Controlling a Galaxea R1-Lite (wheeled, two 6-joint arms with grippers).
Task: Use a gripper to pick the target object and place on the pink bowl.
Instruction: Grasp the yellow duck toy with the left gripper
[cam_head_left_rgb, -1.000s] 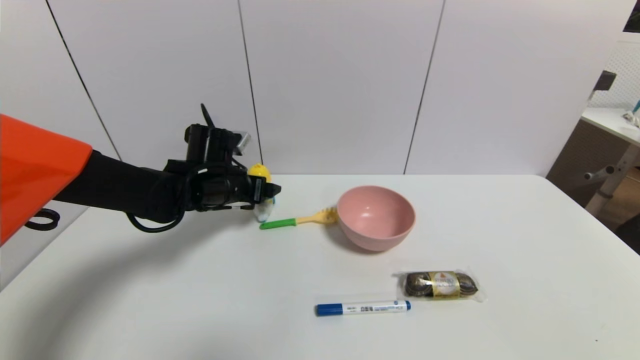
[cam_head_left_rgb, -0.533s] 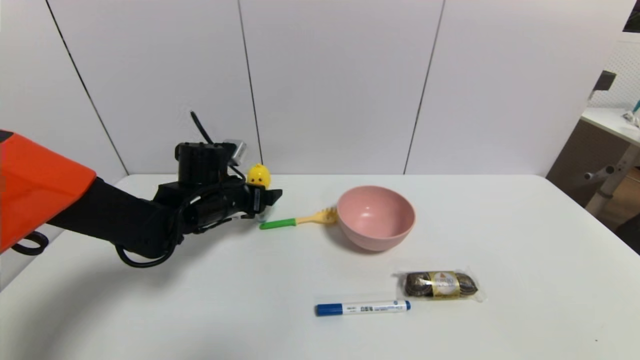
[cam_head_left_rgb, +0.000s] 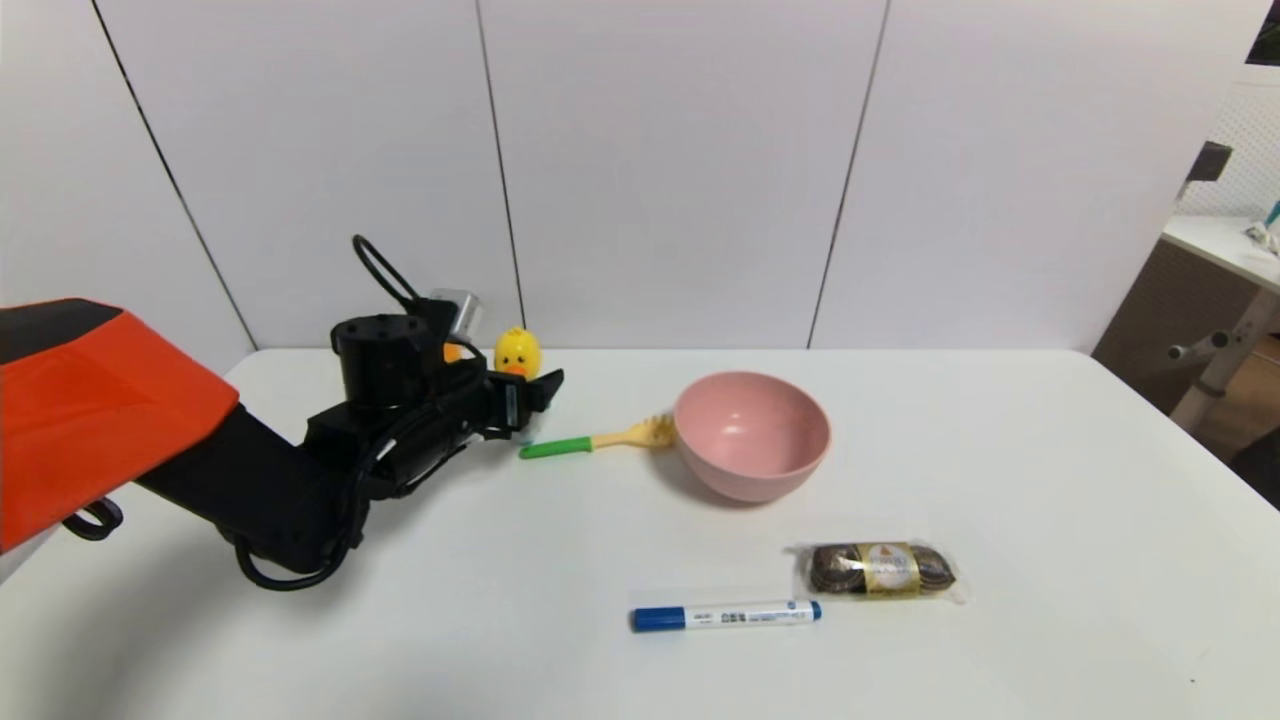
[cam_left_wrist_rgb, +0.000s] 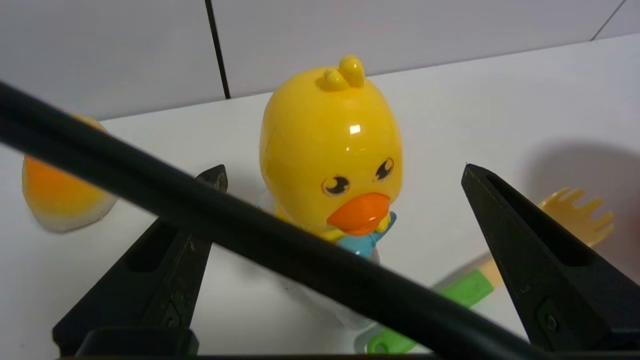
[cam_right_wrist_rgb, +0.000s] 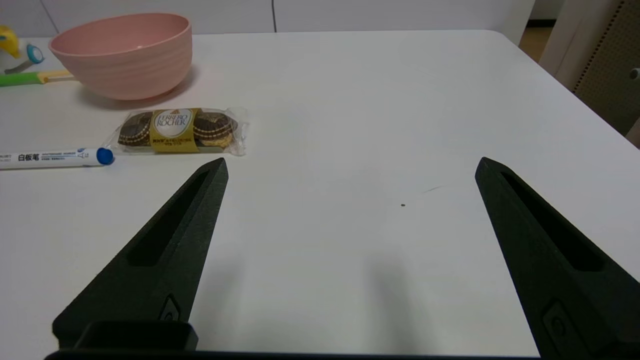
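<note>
Orange shell, black arm, looping black cables (cam_head_left_rgb: 380, 262).

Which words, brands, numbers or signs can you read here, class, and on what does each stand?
"FERRERO ROCHER": on the label of the clear-wrapped chocolates.
"白板笔": on the marker.
Too small to read surely: the smaller print beside "白板笔" on the marker, and the line under the brand name on the chocolates' label.
No lettering shows on the pink bowl, the duck or the green-handled fork.
</note>
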